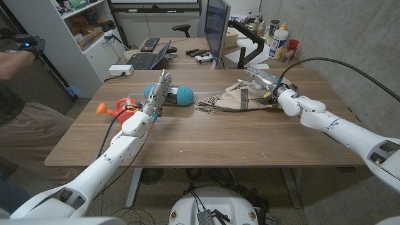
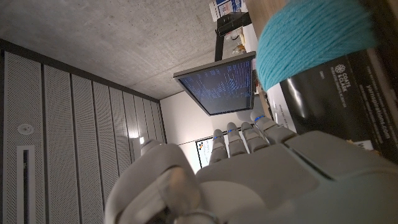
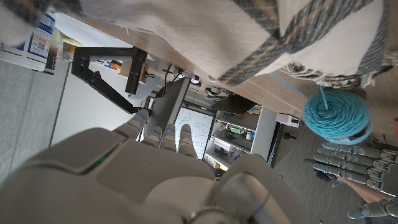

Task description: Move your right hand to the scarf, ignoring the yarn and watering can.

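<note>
Scarf (image 1: pixel 234 99): beige plaid, crumpled on the table's far right.
Right hand (image 1: pixel 263 82): at the scarf's right end, hovering above it; fingers apart or together, cannot tell.
Left hand (image 1: pixel 159 92): fingers extended, apart, beside the yarn (image 1: pixel 179 95).
Watering can (image 1: pixel 120 109): orange, left, partly hidden.
Progress: hand still has to come down to the scarf.

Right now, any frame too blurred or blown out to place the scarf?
Head view: even light, sharp; scarf clear beside the right hand. Right wrist view: scarf close and slightly soft, yarn sharp. Left wrist view: yarn close and soft, monitor bright but legible.
</note>
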